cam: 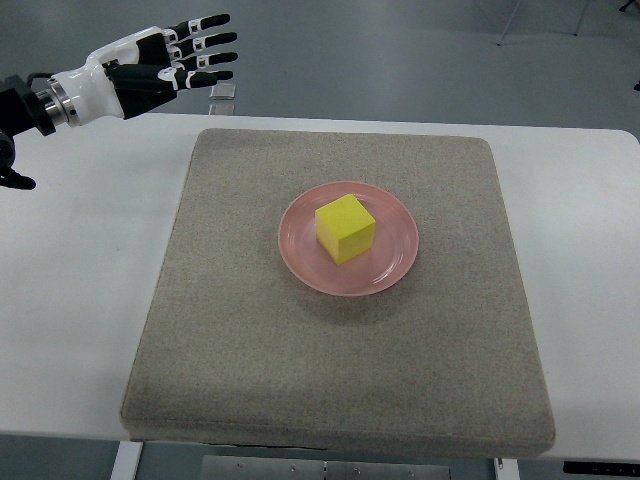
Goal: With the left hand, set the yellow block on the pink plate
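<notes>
A yellow block (346, 229) sits on a pink plate (393, 262) at the centre of the frame, the plate resting on a grey mat (230, 340) that covers most of a white table (80, 300). The block stands flat and slightly left of the plate's middle, turned at an angle to the mat's edges, with pink rim showing all around it.

In the upper left of the frame the left hand (165, 65) hangs above the table's far corner, well apart from plate and block. Its fingers (205, 45) are stretched out and slightly spread, pointing toward the right of the frame, and they hold nothing. The right arm does not appear.

By the look of things the placing is done, and little remains but for the arm to clear off. The risks from here are small. A sweep of the arm back across the centre of the frame could catch the block or nudge the plate, and a knock on the rim might slide the plate over the mat. The block's off-centre seat leaves less margin toward the left rim, so a bump from the right would push it off soonest. A small grey object (224, 93) lies just beyond the table edge near the fingertips; what it is cannot be told.
</notes>
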